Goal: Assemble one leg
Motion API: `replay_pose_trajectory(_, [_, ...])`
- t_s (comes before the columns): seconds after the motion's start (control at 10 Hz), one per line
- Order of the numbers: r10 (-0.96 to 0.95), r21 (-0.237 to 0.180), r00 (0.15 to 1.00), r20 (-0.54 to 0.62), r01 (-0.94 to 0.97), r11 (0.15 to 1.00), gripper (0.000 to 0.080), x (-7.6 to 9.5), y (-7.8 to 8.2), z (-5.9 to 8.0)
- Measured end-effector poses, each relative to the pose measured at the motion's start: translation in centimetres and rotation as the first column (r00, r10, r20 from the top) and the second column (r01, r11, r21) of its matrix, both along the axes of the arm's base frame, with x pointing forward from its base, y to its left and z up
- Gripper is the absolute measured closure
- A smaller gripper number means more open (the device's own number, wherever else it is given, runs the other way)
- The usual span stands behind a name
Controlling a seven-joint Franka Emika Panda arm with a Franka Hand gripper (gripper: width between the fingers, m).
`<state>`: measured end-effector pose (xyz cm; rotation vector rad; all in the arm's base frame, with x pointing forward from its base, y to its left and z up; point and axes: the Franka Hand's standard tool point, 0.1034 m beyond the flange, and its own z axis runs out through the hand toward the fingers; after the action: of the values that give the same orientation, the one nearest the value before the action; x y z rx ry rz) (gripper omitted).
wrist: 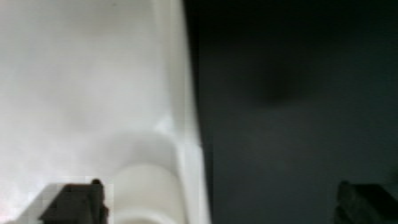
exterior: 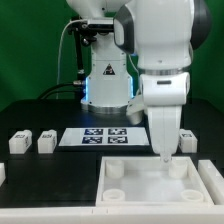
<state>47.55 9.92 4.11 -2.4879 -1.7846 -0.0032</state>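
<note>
Two legs [exterior: 20, 142] [exterior: 46, 142], small white posts with marker tags, stand on the dark table at the exterior view's left. A third leg [exterior: 187, 140] stands at the right, just beyond my gripper. My gripper [exterior: 166, 155] hangs low over the far rim of the wide white tray-like piece [exterior: 160, 200], which has round corner sockets. In the wrist view my gripper [wrist: 221, 205] is open: both dark fingertips [wrist: 71, 203] stand far apart. The tray's white rim [wrist: 169, 150] runs between them, with dark table beyond it. Nothing is held.
The marker board [exterior: 105, 137] lies flat on the table behind the tray, left of my gripper. The robot's base [exterior: 105, 85] stands at the back. A white part [exterior: 2, 172] shows at the exterior view's left edge.
</note>
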Motion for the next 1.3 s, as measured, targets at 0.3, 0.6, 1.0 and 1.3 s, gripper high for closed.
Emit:
replay_pose_trajectory(0.3, [-0.395,-0.013,0.919,-0.007,0.395,0.919,0.015,-1.5,4.8,1.9])
replay_pose_trajectory(0.6, [-0.626,-0.016,0.779,-0.032,0.626,0.779,0.015,-1.6,5.6,1.9])
replay_pose_trajectory(1.0, [-0.947,-0.08,0.308,-0.095,0.946,0.315,0.015,-4.3,6.5,0.0])
replay_pose_trajectory(1.3, [-0.955,-0.107,0.277,-0.104,0.952,0.288,0.015,-4.9,6.6,-0.4])
